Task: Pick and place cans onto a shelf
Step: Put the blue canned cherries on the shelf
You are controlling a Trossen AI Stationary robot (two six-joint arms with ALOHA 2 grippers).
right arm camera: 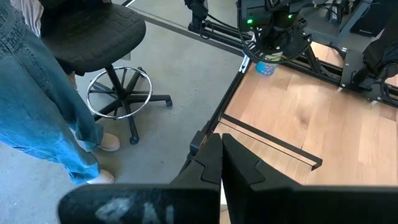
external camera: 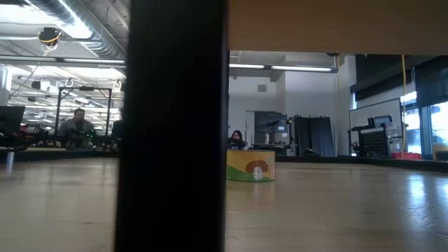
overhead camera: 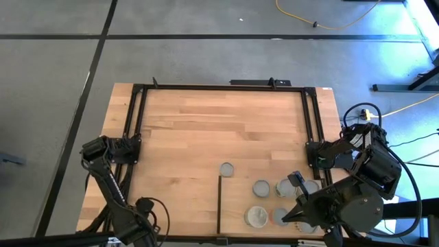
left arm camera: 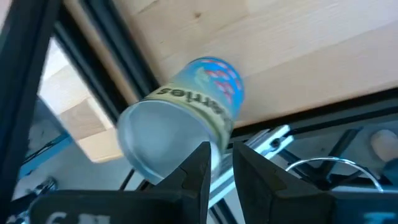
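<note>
While the left gripper [left arm camera: 217, 163] reaches for a blue can [left arm camera: 186, 118], the right gripper [right arm camera: 221, 155], fingers together and empty, hovers beside the other cans [overhead camera: 274, 199]

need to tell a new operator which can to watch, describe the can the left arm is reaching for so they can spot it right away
Start at the wooden table and go to its left edge, where the left gripper sits over the black frame rails. The blue-labelled can stands upright there with its silver end toward the wrist camera. It is still on the tabletop; the other cans cluster near the right arm.
</note>
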